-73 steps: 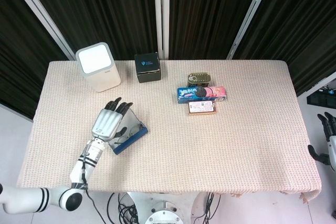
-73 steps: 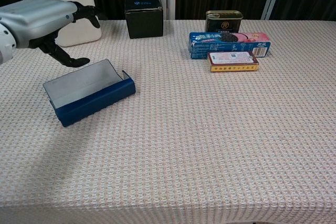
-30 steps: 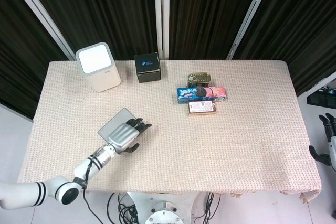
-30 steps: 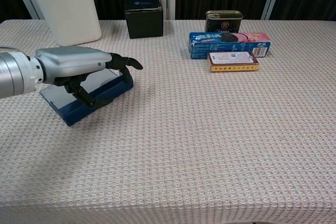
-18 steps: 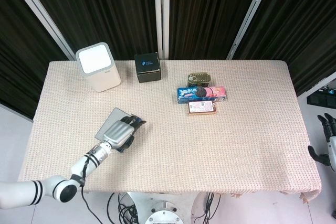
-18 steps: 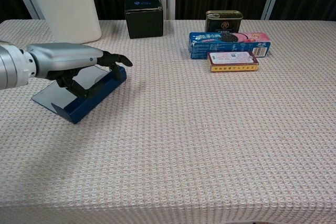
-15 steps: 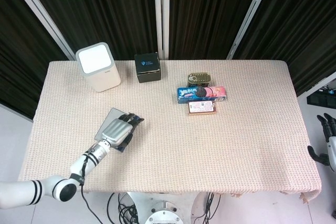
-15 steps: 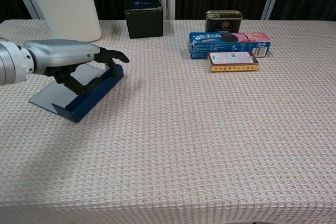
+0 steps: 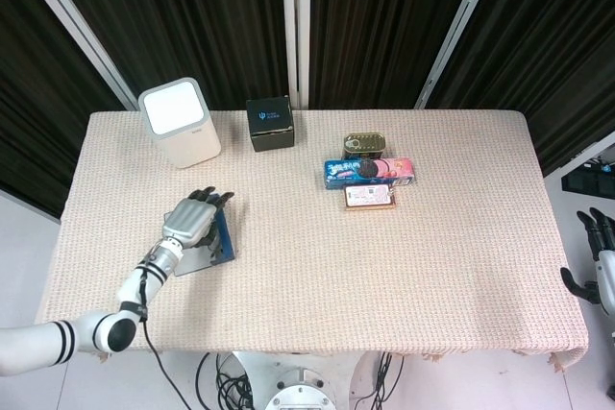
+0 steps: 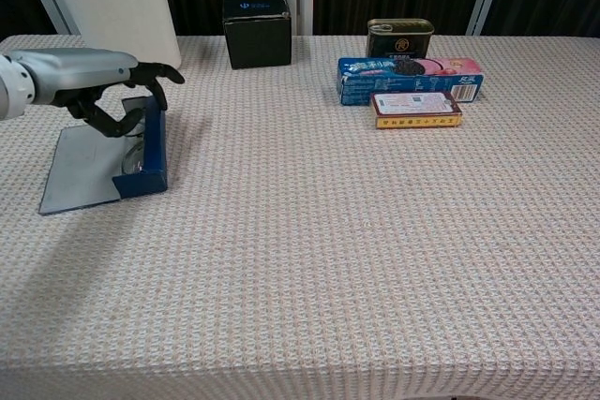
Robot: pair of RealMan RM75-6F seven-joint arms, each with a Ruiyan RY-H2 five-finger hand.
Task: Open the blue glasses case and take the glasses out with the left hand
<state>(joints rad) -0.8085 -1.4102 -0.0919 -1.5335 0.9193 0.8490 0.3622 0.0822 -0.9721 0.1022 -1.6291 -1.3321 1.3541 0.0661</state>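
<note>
The blue glasses case (image 9: 225, 240) (image 10: 153, 152) lies open at the table's left, with its grey lid (image 10: 80, 170) folded flat on the cloth. Something pale and see-through, likely the glasses (image 10: 134, 152), shows inside the blue tray. My left hand (image 9: 192, 219) (image 10: 80, 77) hovers over the case, fingers stretched across the tray's rim and thumb hooked down toward the inside. I see nothing pinched in it. My right hand (image 9: 601, 261) hangs off the table's right edge, fingers apart and empty.
A white box (image 9: 179, 122) (image 10: 114, 11) stands just behind the case. A black box (image 9: 270, 122) sits at the back middle. A tin (image 9: 365, 144), a blue cookie pack (image 9: 370, 172) and a small flat box (image 9: 370, 198) cluster right of centre.
The case has swung round and slid left and back with my left hand in it. Its lid still lies flat. The right hand has not moved.
</note>
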